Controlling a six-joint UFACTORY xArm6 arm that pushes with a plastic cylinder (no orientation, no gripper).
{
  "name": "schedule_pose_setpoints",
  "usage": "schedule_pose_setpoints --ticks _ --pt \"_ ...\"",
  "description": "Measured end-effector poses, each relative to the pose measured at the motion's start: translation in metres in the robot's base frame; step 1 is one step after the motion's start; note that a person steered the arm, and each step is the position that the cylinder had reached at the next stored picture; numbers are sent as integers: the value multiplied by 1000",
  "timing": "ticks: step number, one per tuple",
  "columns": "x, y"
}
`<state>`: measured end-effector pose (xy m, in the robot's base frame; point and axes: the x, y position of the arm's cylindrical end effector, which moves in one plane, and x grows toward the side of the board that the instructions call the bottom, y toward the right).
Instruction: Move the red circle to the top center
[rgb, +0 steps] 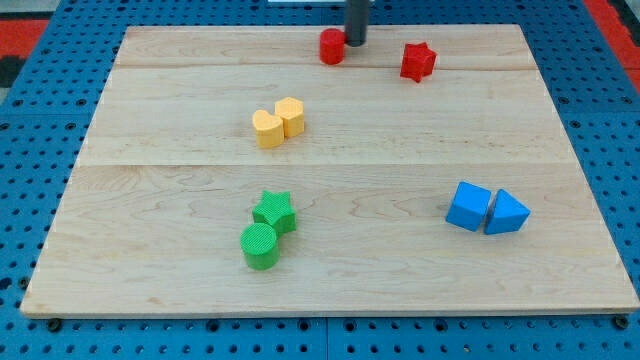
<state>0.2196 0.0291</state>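
Standing near the view's top edge of the wooden worktop (400, 130), my tip (355, 43) is the lower end of a dark upright rod, which here is the whole tool: a plain rod with no parts to spread or press together, and it pinches nothing. The red circle (332, 47) lies just beside my tip, on its view-left side, so close that the two look to be touching, though I cannot tell for sure. That puts the red circle near the top centre of the worktop.

On the view's right of my tip, a little lower in the view, is the red star (418, 61), apart from the tip. Below my tip and to its view-left lie two yellow blocks pressed side by side: one yellow block (267, 129) and a second yellow block (290, 116). Much farther down, well apart from my tip, the green star (274, 211) touches the green circle (260, 246) beneath it. Down to the view's right of my tip, well apart, the blue cube (468, 206) sits against the blue triangle (507, 213).
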Motion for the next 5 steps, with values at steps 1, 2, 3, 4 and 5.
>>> schedule_pose_setpoints --ticks 1,2,3,4,5 --pt "-7 16" --pt "-10 42" --pt "-9 8" --pt "-9 56" --pt "21 35"
